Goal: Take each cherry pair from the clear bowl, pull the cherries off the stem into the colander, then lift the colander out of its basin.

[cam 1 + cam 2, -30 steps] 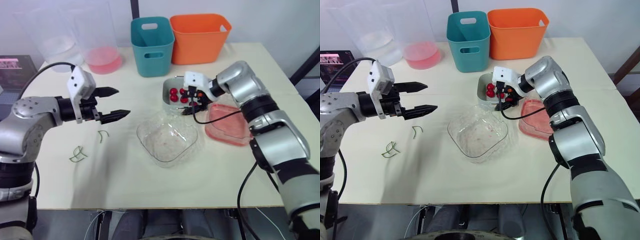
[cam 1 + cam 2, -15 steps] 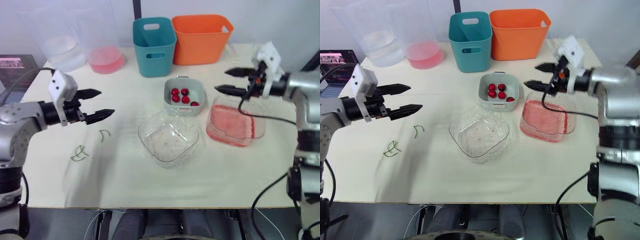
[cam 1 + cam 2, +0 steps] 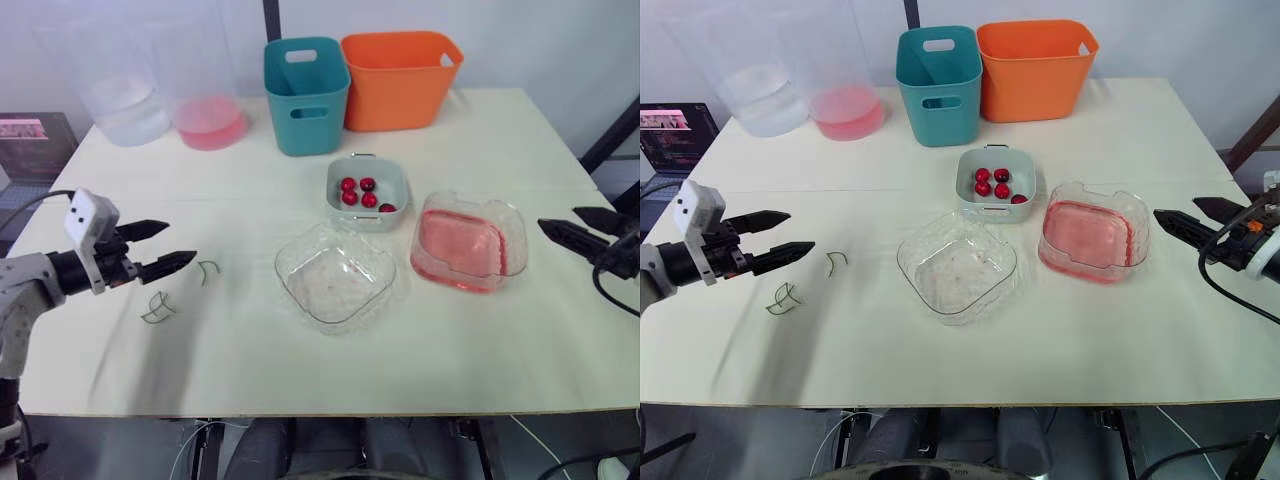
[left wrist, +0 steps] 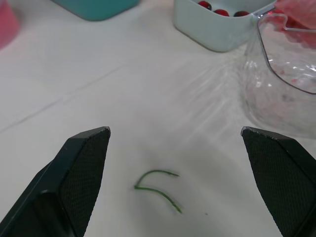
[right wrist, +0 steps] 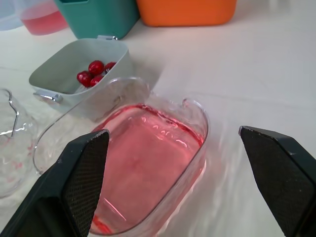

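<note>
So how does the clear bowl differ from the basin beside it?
The clear bowl is squarish with rounded corners; the basin is a rounded rectangle with a notched rim. The bowl holds only faint reddish specks; the basin holds pink liquid. Both are transparent and stand upright.

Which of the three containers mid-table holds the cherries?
The small pale colander, behind the other two: red cherries lie in it. The clear bowl has none, and the clear basin holds pink liquid.
</note>
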You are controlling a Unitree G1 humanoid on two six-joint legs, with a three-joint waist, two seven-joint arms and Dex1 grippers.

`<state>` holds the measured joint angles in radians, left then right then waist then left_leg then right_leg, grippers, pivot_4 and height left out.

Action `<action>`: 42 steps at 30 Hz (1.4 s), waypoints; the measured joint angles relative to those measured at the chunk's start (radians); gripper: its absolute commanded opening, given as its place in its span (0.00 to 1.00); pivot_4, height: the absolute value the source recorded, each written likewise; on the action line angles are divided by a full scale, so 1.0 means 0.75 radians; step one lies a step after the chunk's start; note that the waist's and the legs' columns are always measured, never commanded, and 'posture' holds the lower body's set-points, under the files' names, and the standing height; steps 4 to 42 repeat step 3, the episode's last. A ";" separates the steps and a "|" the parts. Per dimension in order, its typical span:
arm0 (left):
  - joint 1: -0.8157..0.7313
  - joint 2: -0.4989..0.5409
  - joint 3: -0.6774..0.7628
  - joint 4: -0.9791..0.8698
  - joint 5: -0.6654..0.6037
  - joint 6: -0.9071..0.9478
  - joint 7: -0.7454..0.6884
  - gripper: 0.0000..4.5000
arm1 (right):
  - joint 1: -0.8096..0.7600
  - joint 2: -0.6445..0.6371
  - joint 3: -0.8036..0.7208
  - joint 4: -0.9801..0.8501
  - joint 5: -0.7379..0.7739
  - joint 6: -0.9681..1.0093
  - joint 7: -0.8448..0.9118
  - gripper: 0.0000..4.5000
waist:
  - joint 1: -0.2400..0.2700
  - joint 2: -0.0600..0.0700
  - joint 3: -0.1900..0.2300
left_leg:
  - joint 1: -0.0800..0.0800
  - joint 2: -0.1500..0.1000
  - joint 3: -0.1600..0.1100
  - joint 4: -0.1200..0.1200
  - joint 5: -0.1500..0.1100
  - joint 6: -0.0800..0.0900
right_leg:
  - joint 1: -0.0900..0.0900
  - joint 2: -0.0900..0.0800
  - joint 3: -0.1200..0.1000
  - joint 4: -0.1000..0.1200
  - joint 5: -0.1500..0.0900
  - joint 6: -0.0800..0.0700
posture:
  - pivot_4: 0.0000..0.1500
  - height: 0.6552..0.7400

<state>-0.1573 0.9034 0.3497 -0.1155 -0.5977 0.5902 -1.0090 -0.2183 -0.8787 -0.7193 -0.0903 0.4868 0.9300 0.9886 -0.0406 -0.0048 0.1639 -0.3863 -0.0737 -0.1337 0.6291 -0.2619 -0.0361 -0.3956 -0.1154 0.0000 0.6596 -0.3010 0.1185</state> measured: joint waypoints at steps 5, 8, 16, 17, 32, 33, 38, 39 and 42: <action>0.021 -0.012 0.000 -0.053 -0.034 0.039 0.014 1.00 | 0.009 -0.003 0.011 0.000 0.029 -0.013 -0.016 0.99 | 0.002 0.000 0.000 | 0.000 0.000 0.000 0.000 0.000 0.000 | 0.000 0.000 0.000 0.000 0.000 0.000 | 1.00 0.99; 0.021 -0.012 0.000 -0.053 -0.034 0.039 0.014 1.00 | 0.009 -0.003 0.011 0.000 0.029 -0.013 -0.016 0.99 | 0.002 0.000 0.000 | 0.000 0.000 0.000 0.000 0.000 0.000 | 0.000 0.000 0.000 0.000 0.000 0.000 | 1.00 0.99; 0.021 -0.012 0.000 -0.053 -0.034 0.039 0.014 1.00 | 0.009 -0.003 0.011 0.000 0.029 -0.013 -0.016 0.99 | 0.002 0.000 0.000 | 0.000 0.000 0.000 0.000 0.000 0.000 | 0.000 0.000 0.000 0.000 0.000 0.000 | 1.00 0.99; 0.021 -0.012 0.000 -0.053 -0.034 0.039 0.014 1.00 | 0.009 -0.003 0.011 0.000 0.029 -0.013 -0.016 0.99 | 0.002 0.000 0.000 | 0.000 0.000 0.000 0.000 0.000 0.000 | 0.000 0.000 0.000 0.000 0.000 0.000 | 1.00 0.99; 0.021 -0.012 0.000 -0.053 -0.034 0.039 0.014 1.00 | 0.009 -0.003 0.011 0.000 0.029 -0.013 -0.016 0.99 | 0.002 0.000 0.000 | 0.000 0.000 0.000 0.000 0.000 0.000 | 0.000 0.000 0.000 0.000 0.000 0.000 | 1.00 0.99; 0.021 -0.012 0.000 -0.053 -0.034 0.039 0.014 1.00 | 0.009 -0.003 0.011 0.000 0.029 -0.013 -0.016 0.99 | 0.002 0.000 0.000 | 0.000 0.000 0.000 0.000 0.000 0.000 | 0.000 0.000 0.000 0.000 0.000 0.000 | 1.00 0.99; 0.021 -0.012 0.000 -0.053 -0.034 0.039 0.014 1.00 | 0.009 -0.003 0.011 0.000 0.029 -0.013 -0.016 0.99 | 0.002 0.000 0.000 | 0.000 0.000 0.000 0.000 0.000 0.000 | 0.000 0.000 0.000 0.000 0.000 0.000 | 1.00 0.99; 0.021 -0.012 0.000 -0.053 -0.034 0.039 0.014 1.00 | 0.009 -0.003 0.011 0.000 0.029 -0.013 -0.016 0.99 | 0.002 0.000 0.000 | 0.000 0.000 0.000 0.000 0.000 0.000 | 0.000 0.000 0.000 0.000 0.000 0.000 | 1.00 0.99; 0.021 -0.012 0.000 -0.053 -0.034 0.039 0.014 1.00 | 0.009 -0.003 0.011 0.000 0.029 -0.013 -0.016 0.99 | 0.002 0.000 0.000 | 0.000 0.000 0.000 0.000 0.000 0.000 | 0.000 0.000 0.000 0.000 0.000 0.000 | 1.00 0.99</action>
